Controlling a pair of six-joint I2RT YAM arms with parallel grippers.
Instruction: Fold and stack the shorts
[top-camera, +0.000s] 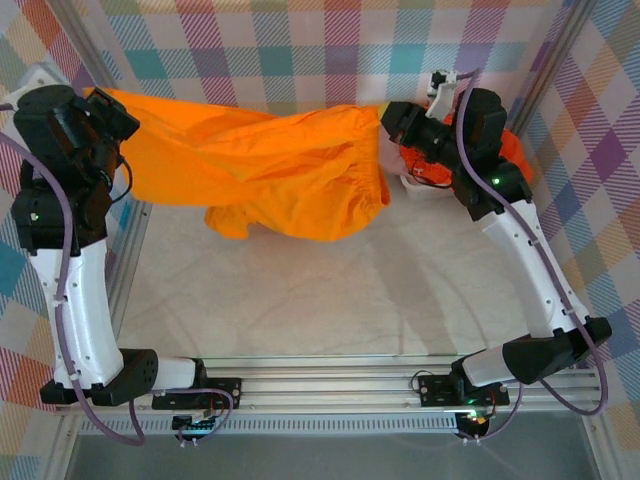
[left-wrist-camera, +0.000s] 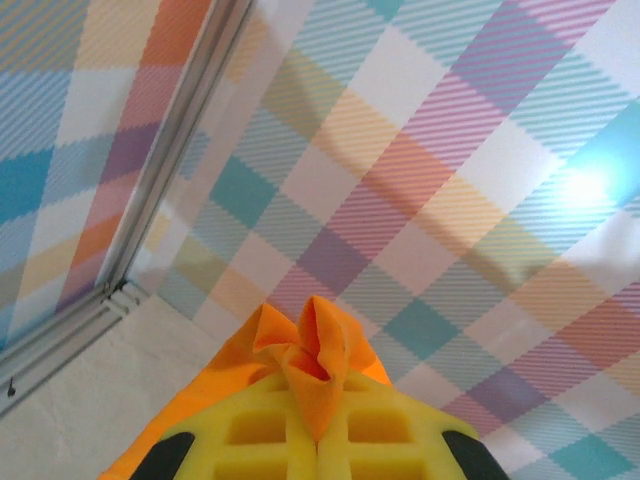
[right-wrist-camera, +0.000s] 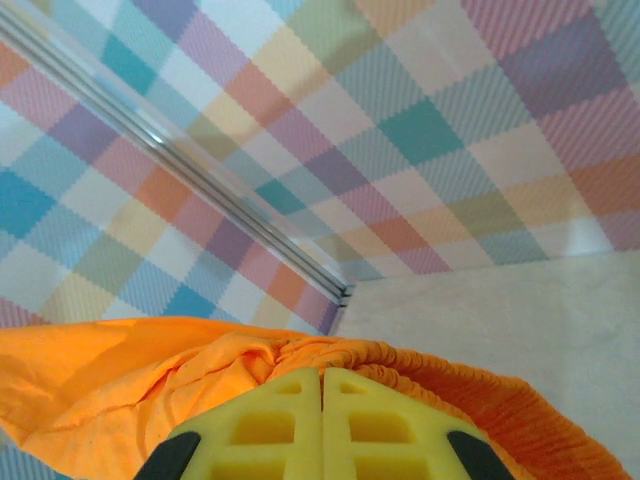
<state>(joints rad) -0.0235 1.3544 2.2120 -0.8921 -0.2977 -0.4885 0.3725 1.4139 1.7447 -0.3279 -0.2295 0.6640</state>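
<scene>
The orange shorts (top-camera: 262, 172) are held stretched above the tabletop (top-camera: 300, 300) at 12 o'clock, clamped at the gathered waistband by the right hand (right-wrist-camera: 322, 400) at 1 o'clock and at the opposite end by the left hand (left-wrist-camera: 318, 405) at 10 o'clock; spreading is judged in hand, lowering flat being called for next.

Left arm (top-camera: 62, 270) and right arm (top-camera: 530, 250) raised, jaws clamped.

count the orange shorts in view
2. One orange pair is stretched between the left gripper and right gripper. A second orange bundle sits behind the right arm, mostly hidden; others may be hidden.
</scene>
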